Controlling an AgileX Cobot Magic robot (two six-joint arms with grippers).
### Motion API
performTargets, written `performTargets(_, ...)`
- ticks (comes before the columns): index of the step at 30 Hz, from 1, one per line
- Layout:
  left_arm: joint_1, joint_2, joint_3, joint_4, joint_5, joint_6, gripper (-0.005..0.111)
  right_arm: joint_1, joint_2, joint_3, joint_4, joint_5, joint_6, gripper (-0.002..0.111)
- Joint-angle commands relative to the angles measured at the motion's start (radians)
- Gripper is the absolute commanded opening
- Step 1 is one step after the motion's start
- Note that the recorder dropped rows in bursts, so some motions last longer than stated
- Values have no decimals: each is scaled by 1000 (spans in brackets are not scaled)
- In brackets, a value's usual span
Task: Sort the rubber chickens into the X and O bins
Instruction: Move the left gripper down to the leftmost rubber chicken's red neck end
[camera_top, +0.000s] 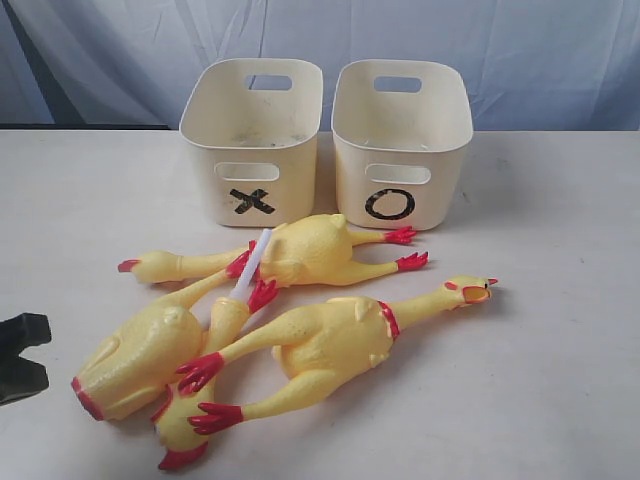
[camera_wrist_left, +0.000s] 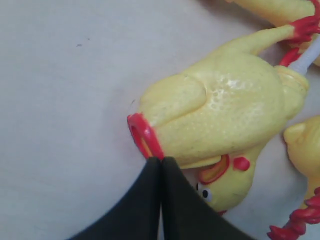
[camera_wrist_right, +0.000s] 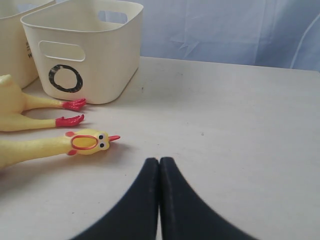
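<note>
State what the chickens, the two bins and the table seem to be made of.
Chickens: soft rubber or vinyl by the look, glossy yellow skin with moulded pimples, red feet and combs. X bin and O bin: rigid cream plastic, matt, moulded slot handles; marks look like black tape or paint. Table: smooth matt off-white top; material unclear.

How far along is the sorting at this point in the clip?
Done: nothing yet; the X bin and the O bin both look empty. In hand: nothing; the left gripper is shut and empty close beside the chickens, the right gripper shut and empty over the table. Left: all three chickens lie on the table in front of the bins, so every one is yet to be sorted.
</note>
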Motion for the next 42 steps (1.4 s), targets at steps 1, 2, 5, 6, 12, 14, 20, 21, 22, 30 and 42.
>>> performTargets(1, -2, 6, -7, 11, 4, -119, 0, 5, -6, 2, -3, -13, -3, -1)
performTargets(2, -2, 6, -7, 10, 9, -140, 0, 5, -6, 2, -3, -13, -3, -1)
performTargets(5, -2, 6, -7, 0, 11, -208, 0, 5, -6, 2, -3, -13, -3, -1)
performTargets(6, -2, 6, -7, -5, 11, -223, 0, 5, -6, 2, -3, -13, -3, -1)
performTargets(12, -2, 6, 27, -12, 24, -300, 0, 5, -6, 2, -3, -13, -3, -1)
performTargets(14, -2, 6, 44, -12, 20, -302, 3, 5, -6, 2, -3, -13, -3, -1)
performTargets(20, -2, 6, 62, -12, -23, -306, 26, 5, -6, 2, -3, -13, -3, -1)
performTargets(21, -2, 6, 62, -15, -27, -306, 30, 5, -6, 2, -3, -13, -3, -1)
performTargets(22, -2, 6, 62, -19, -29, -306, 34, 5, -6, 2, -3, -13, -3, -1)
performTargets(30, -2, 6, 62, -70, -76, -306, 43, 5, -6, 2, -3, -13, -3, -1)
performTargets(42, -2, 6, 66, -94, -91, -306, 43, 5, -6, 2, -3, -13, -3, -1)
